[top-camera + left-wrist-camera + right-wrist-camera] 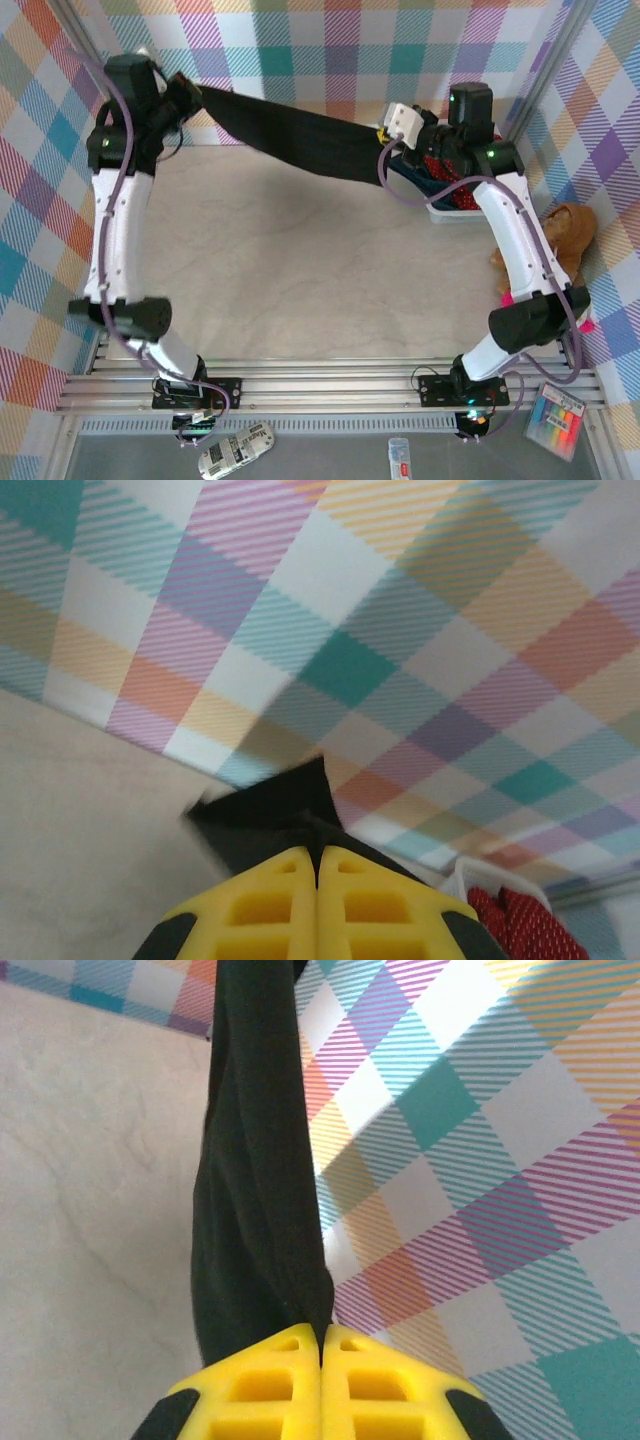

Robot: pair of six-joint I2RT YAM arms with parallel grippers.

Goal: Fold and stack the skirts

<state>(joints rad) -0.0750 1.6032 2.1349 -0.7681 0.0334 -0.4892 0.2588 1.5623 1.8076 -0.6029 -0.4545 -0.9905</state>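
Plain black skirt (290,130) stretching as a smooth, slightly sagging band above the counter's (300,270) far side, left gripper (187,92) clamping one end, right gripper (385,132) pinching the other bunched end, red white-dotted skirt (448,185) lying in the basket (452,214).

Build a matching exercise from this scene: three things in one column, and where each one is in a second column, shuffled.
Things:
1. black skirt
2. red dotted skirt
3. teddy bear

Places:
A. in the white basket
B. at the right edge of the table
C. stretched in the air between the left gripper and the right gripper

Pairs: 1-C, 2-A, 3-B
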